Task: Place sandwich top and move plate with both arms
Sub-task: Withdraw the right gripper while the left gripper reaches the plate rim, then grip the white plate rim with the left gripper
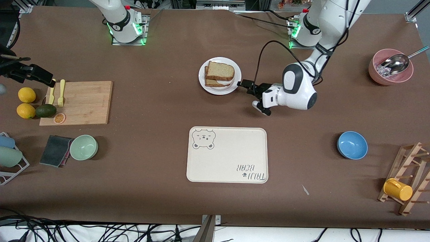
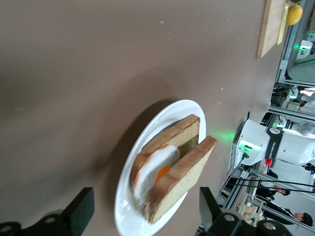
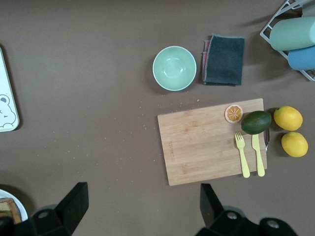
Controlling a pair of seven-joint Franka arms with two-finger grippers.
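Look at the plate (image 1: pixel 220 76); it sits on the brown surface (image 1: pixel 161 111), farther from the front camera than the bear tray (image 1: pixel 227 155). On the plate you see the sandwich top (image 1: pixel 220 70) lying on the egg slice (image 1: pixel 218 81), with the fried egg (image 2: pixel 153 170) squeezed between them. Your left claw (image 1: pixel 244 85) is low, just beside the plate's rim, on the side toward the left arm's end of the surface. Its two fingers are spread apart and hold nothing. Your right claw (image 3: pixel 140 204) waits up high, well away from the plate, over the surface near the wooden board (image 3: pixel 212 141). Its fingers are apart too and hold nothing.
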